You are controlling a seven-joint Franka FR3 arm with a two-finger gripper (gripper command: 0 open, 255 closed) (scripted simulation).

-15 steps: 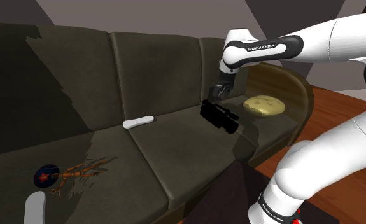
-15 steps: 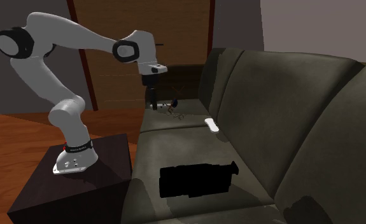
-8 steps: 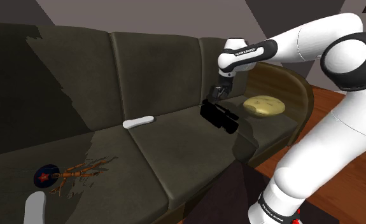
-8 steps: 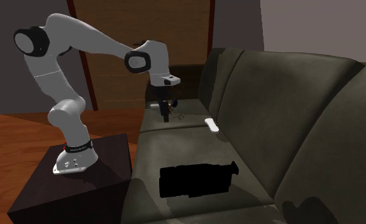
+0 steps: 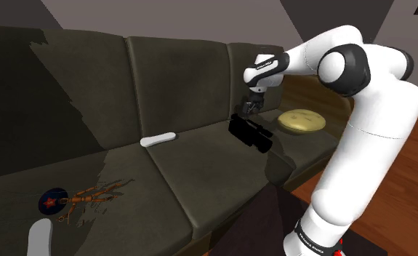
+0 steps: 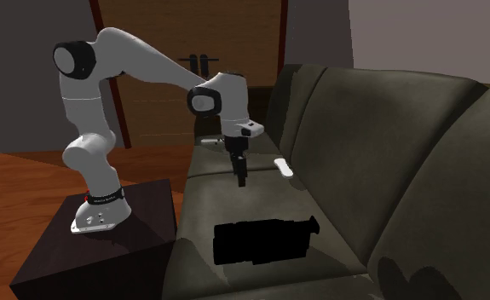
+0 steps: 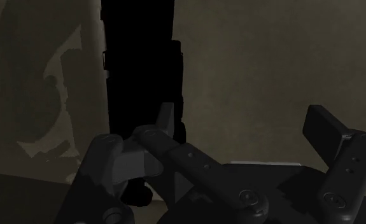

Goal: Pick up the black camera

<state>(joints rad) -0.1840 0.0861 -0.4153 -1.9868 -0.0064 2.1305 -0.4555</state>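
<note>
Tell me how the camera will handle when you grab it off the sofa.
The camera looks stiff and boxy, so it probably won't flex or roll. It lies long and flat on the sofa seat; clasped near one end it may tilt. The open gripper should likely span its narrow width.

Shoulder view across the sofa (image 5: 200,174); second exterior along it; wrist seemingly close.
</note>
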